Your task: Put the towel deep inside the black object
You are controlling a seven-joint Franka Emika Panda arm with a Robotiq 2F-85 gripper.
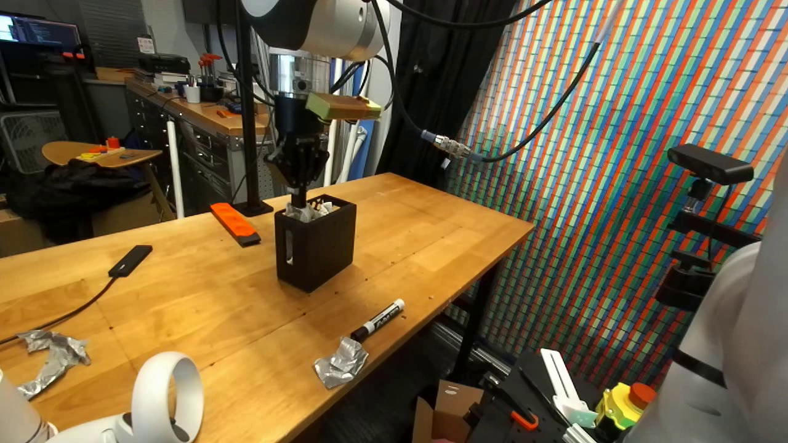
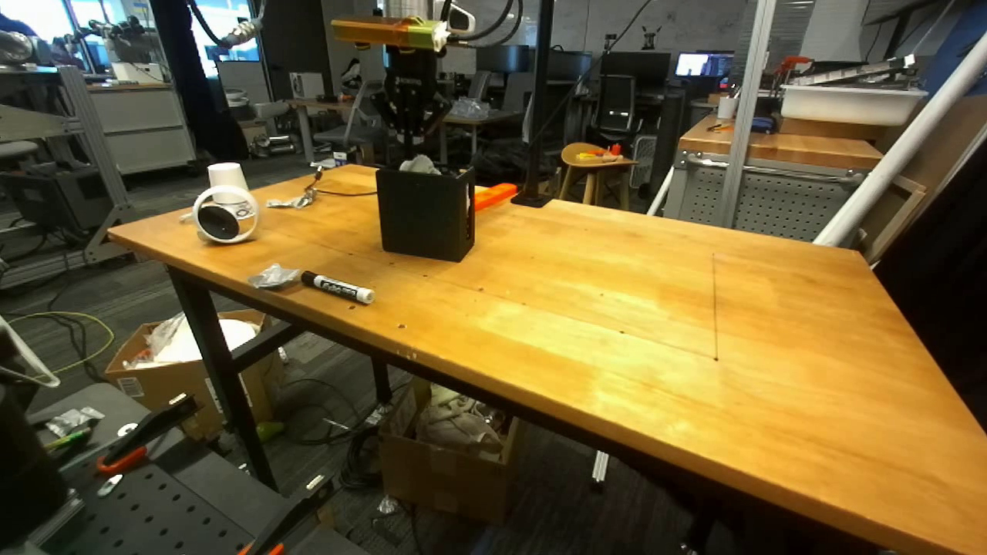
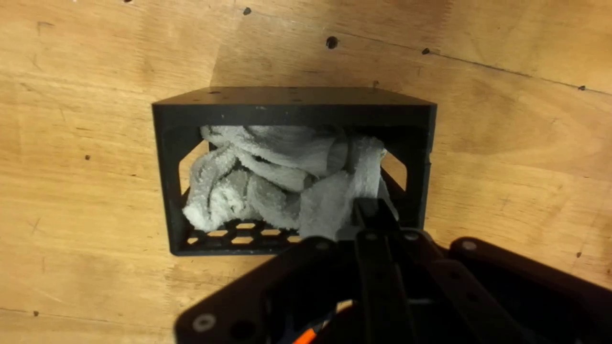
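Got end effector clenched, aimed straight down into the mouth of black box, toward its right-hand end in the wrist view. Can see tips right at towel, but can't tell how firmly pressed, if touching at all. See arm above black box in both exterior views. Find towel inside black box, bunched in loose rolls across most of the opening, leaving hex cut-outs uncovered along one wall. Can spot pale folds of it at the rim of black box in both exterior views. See black box upright on desk. Near black box, on its far side in both exterior views, find orange item; also behind black box, black post. In front of black box in both exterior views, apart from it, see black-and-white marker lying on its side, plus crumpled silver scrap, farther from black box than marker. Left of black box in an exterior view, well apart, note cabled black dongle, and farther from black box, second silver scrap. Also well apart, left of black box in both exterior views, find white controller with ring.
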